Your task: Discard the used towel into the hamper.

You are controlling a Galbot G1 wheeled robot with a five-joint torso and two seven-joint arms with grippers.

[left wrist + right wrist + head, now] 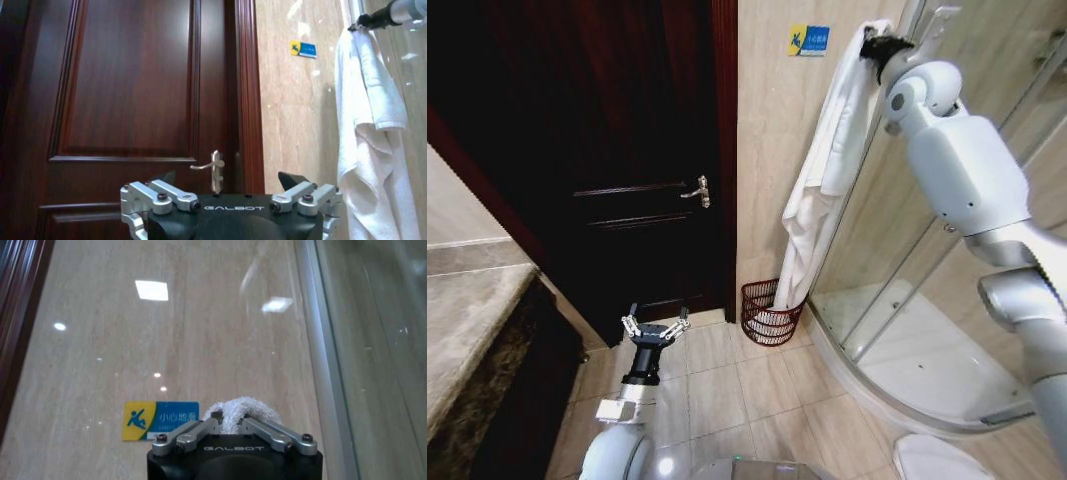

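The left gripper (655, 327) hangs low over the tiled floor (757, 400) on the near left, pointing toward the dark wooden door (617, 150). Its fingers (160, 192) are spread wide and hold nothing. The door's metal handle (213, 170) lies straight beyond it in the left wrist view.

Farther in, the hamper (770, 312) stands on the floor in the corner between the door frame and the curved base of the glass shower enclosure (927, 330). The lower end of the white towel (822, 190) reaches down into the hamper's open top.

The towel hangs full length in front of the beige wall (767, 150), between the door frame and the shower glass. At the far upper right, the right gripper (879, 47) is raised high on its extended arm. Its fingers (193, 432) are clamped on the towel's top end, a tuft of which (239, 410) bulges between them. A blue and yellow caution sign (160, 420) is fixed to the wall just beyond that gripper.
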